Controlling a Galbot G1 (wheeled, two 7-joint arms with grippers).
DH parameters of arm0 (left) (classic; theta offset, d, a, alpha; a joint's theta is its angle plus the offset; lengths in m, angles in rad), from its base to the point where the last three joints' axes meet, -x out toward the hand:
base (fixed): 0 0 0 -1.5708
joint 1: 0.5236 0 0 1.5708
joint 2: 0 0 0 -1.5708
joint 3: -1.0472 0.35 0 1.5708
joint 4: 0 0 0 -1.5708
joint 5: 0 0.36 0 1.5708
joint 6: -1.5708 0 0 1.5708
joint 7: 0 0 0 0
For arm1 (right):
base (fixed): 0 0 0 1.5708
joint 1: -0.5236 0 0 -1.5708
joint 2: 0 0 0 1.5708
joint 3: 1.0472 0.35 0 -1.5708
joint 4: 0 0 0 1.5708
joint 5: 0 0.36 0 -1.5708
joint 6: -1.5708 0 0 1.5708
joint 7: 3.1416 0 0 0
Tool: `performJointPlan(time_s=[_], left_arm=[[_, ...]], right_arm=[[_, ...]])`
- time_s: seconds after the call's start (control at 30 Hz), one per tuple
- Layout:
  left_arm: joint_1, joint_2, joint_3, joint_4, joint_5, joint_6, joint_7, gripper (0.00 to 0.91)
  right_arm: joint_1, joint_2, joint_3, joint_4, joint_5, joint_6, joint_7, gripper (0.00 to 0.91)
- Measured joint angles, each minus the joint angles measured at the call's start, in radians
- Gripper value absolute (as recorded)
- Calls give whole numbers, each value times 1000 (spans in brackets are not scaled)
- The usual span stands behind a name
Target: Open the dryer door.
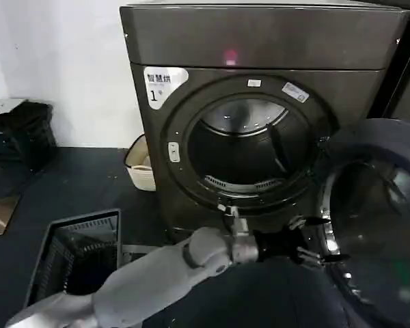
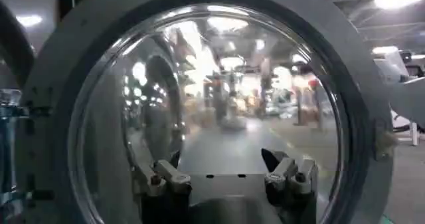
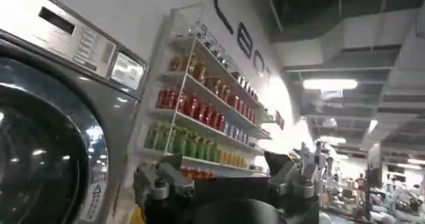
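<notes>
The dryer (image 1: 260, 41) is a dark grey-brown machine with a white "1" sticker and a pink light. Its round opening (image 1: 242, 154) is uncovered and the drum shows inside. The dryer door (image 1: 379, 225) stands swung out to the right, its inner side toward me. My left gripper (image 1: 318, 246) reaches from the lower left to the door's near rim. In the left wrist view the door's glass (image 2: 212, 79) lies straight ahead, and the left gripper (image 2: 226, 175) is open and holds nothing. My right gripper (image 3: 222, 179) is open and held in the air.
A white basket (image 1: 140, 164) stands against the dryer's left side. A dark wire crate (image 1: 78, 253) sits on the floor at the lower left. The right wrist view shows a neighbouring machine (image 3: 53, 112) and a shelf of bottles (image 3: 199, 106).
</notes>
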Motion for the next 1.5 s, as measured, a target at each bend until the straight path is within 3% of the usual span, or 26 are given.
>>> performJointPlan(time_s=[0.43, 0.6, 0.93, 1.5], left_arm=[[-64, -173, 51, 197, 44, -69, -6, 907], [-78, -210, 59, 245, 58, -78, -10, 907], [-108, -276, 61, 318, 77, -60, -29, 907], [-130, -330, 20, 442, 140, -72, -55, 907]], right_arm=[[-32, 9, 33, 31, 40, 15, 27, 907], [-29, 0, 47, 36, 54, -28, 92, 907], [-35, -12, 91, 1, 52, -42, 135, 907], [-41, -15, 113, -24, 37, -3, 73, 907]])
